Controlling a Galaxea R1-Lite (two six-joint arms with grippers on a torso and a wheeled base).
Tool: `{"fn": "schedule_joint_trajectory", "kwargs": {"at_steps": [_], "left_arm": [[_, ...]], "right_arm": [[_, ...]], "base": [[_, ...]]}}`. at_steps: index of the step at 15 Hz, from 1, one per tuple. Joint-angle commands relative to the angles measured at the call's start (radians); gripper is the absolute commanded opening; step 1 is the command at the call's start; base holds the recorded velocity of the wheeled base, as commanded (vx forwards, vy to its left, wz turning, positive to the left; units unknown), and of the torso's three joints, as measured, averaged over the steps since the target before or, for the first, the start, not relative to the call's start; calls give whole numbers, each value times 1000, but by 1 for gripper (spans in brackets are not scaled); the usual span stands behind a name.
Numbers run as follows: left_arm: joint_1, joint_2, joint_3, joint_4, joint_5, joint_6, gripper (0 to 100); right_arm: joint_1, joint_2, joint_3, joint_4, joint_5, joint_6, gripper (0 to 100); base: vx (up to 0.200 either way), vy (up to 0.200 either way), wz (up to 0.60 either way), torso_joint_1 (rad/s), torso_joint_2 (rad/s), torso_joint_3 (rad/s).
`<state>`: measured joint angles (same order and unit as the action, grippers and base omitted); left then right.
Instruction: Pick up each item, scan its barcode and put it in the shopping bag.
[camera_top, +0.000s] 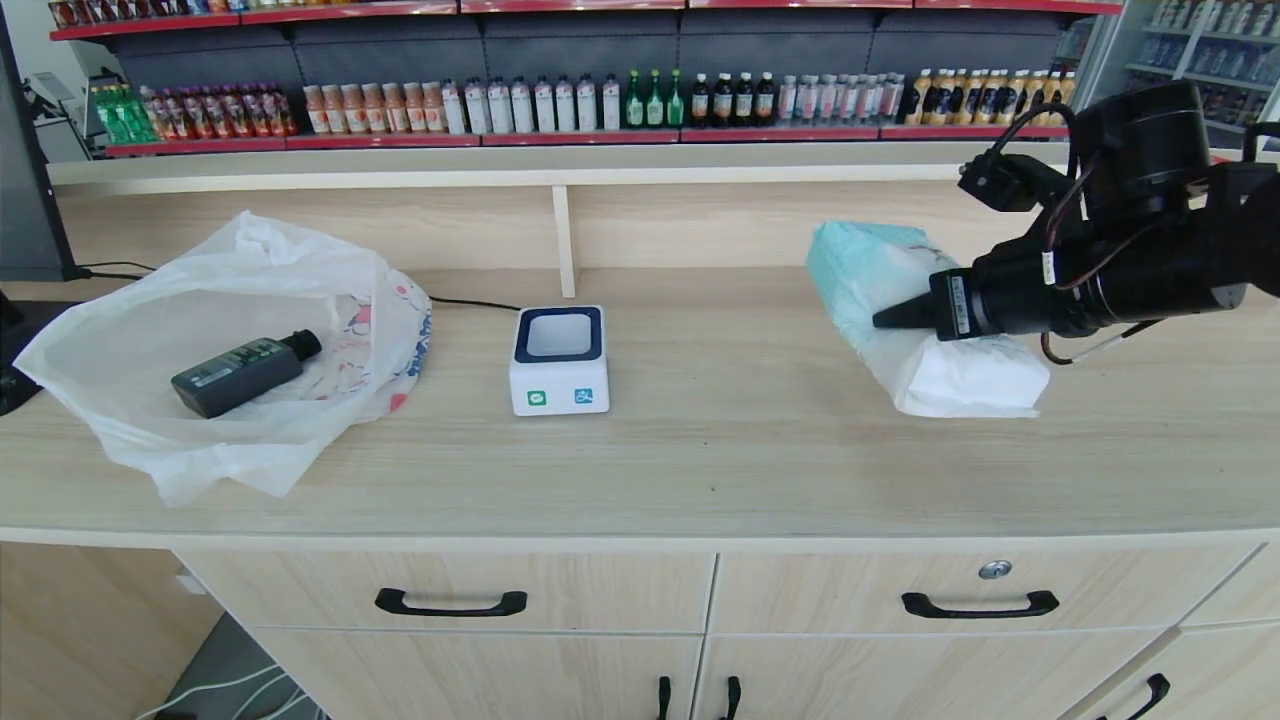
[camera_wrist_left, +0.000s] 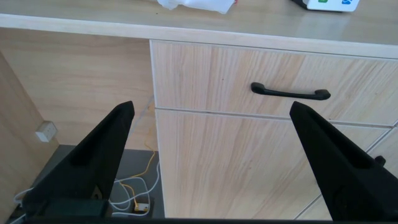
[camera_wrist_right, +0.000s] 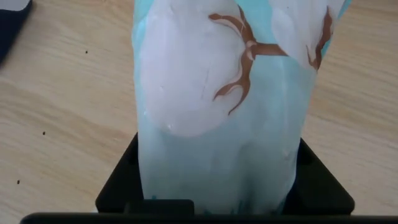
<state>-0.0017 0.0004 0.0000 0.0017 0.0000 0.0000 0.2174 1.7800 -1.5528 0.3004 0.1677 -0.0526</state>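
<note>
your left gripper (camera_wrist_left: 211, 162) is held out before a pale wood drawer front (camera_wrist_left: 249, 74), about level with the counter top, fingers spread wide and holding nothing. on the light wood counter (camera_top: 740, 440), the crinkled translucent white plastic shopping bag (camera_top: 130, 350) lies at the left with a dark grey bottle (camera_top: 245, 373) already in it. the small white box scanner (camera_top: 558, 358) with a dark-rimmed window sits mid-counter. further right, the soft pale blue and white plastic-wrapped pack (camera_top: 860, 265) is being lifted off the counter, and your right gripper (camera_top: 890, 318) is clamped across it, a finger on each side. the pick-up of this item looks to be in hand. next you lift it higher and bring it right, towards your head camera, turning it. the barcode's place is not visible, so expect to turn the pack.
</note>
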Motion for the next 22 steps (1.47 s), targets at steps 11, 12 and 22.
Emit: {"fn": "schedule_joint_trajectory", "kwargs": {"at_steps": [11,12,22], "left_arm": [[0,0,0,0,0,0,100],[0,0,0,0,0,0,100],[0,0,0,0,0,0,100]], "right_arm": [[201,-869,797,-288,-25,-52,0],[229,-872,800,-293,-27,7,0],[349,-809,881,-445,170,1223,0]], "base": [[0,0,0,0,0,0],[0,0,0,0,0,0],[0,0,0,0,0,0]]}}
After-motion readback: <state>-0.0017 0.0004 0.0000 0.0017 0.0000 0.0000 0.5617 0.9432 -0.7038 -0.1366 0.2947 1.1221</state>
